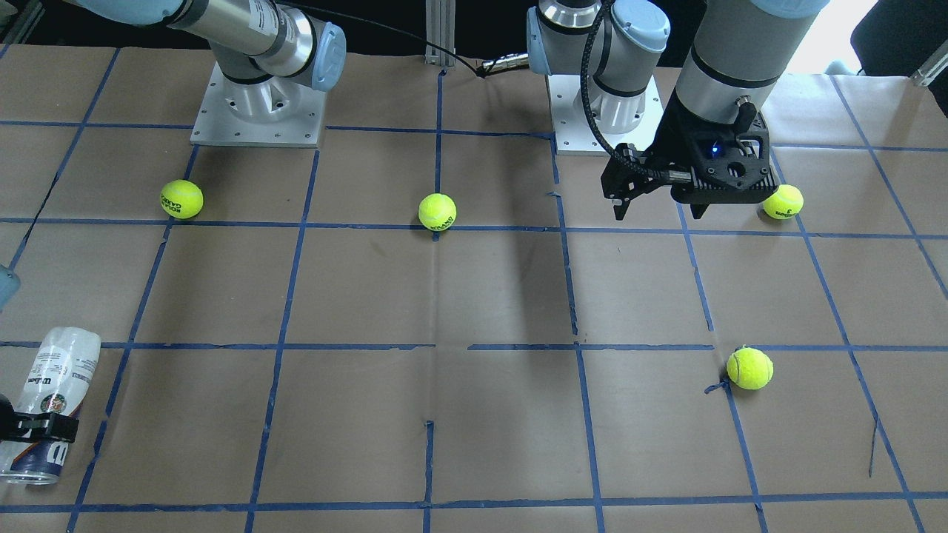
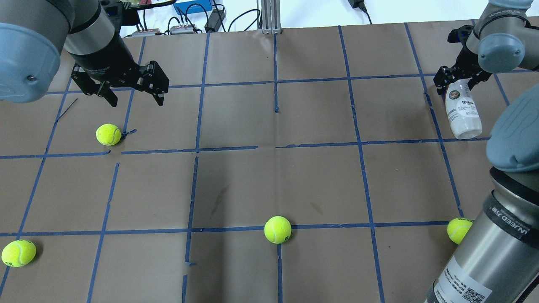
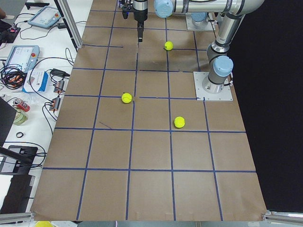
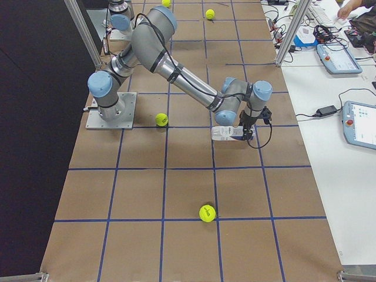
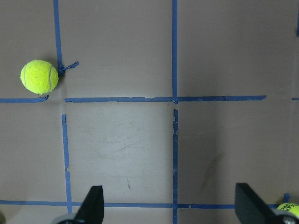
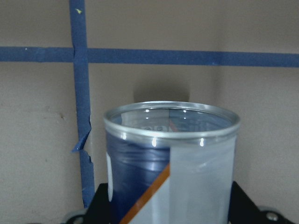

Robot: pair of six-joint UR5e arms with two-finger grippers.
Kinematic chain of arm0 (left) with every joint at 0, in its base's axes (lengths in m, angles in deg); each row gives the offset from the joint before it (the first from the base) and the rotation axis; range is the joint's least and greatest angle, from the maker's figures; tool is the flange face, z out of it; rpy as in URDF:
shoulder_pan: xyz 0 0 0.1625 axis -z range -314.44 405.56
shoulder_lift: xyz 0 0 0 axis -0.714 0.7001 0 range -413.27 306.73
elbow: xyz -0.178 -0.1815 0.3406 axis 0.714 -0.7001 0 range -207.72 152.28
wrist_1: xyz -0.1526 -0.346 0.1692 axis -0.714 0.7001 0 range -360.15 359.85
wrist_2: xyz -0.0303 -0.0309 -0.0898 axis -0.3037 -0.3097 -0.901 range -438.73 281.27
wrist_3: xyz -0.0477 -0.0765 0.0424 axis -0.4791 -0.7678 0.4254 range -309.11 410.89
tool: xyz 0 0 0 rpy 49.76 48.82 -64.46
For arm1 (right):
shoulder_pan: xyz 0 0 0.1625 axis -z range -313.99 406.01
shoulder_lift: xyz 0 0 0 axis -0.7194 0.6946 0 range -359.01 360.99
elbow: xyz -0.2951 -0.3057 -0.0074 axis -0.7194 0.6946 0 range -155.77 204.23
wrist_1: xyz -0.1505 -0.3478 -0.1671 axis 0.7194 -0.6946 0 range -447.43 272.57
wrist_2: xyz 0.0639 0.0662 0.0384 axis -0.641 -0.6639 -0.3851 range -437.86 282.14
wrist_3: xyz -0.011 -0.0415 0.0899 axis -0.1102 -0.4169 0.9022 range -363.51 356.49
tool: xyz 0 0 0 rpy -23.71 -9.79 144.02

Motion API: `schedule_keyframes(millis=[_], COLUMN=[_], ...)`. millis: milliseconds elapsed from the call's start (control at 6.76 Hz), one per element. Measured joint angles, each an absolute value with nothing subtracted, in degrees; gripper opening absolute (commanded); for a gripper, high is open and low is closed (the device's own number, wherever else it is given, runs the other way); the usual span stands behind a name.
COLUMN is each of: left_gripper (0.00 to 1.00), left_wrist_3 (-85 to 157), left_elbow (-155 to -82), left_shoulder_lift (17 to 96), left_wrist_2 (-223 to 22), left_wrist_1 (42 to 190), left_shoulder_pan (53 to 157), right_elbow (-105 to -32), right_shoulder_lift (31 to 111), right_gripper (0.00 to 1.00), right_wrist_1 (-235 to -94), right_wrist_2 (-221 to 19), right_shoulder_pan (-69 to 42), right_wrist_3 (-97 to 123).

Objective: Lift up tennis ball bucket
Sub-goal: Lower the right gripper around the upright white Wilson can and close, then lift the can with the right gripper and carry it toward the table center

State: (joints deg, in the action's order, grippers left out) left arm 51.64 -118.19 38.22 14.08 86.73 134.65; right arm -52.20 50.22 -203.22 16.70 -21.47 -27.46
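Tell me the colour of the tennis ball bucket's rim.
Shiny silver, on the tennis ball bucket; right wrist-mounted view shows it best.

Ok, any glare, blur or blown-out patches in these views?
Right wrist: small glints on the bucket rim, otherwise sharp. Overhead: background beyond the table blown out white. Front-facing: soft arm shadows mid-table, nothing blurred.

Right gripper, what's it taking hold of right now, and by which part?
The right gripper is still open around the tennis ball bucket, just closing on it across the label, nearer the metal-rimmed end than the rounded one.
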Motion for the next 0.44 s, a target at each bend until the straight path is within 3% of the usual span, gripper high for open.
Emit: schedule_keyframes(millis=[148,443], left_gripper=[1.00,1.00], left_wrist_3=[51.74,51.84], left_elbow=[-118.25,-118.28], left_shoulder_lift=[38.25,38.27], left_wrist_2=[14.08,14.08], left_wrist_1=[86.65,86.60], left_shoulder_pan=[134.62,134.65], right_elbow=[-52.18,-51.96], right_shoulder_lift=[50.55,52.64], right_gripper=[0.42,0.42], right_wrist_1=[-203.11,-203.61], right_wrist_2=[16.63,16.49], right_shoulder_pan=[-21.45,-21.54], right_wrist_3=[-27.60,-29.20])
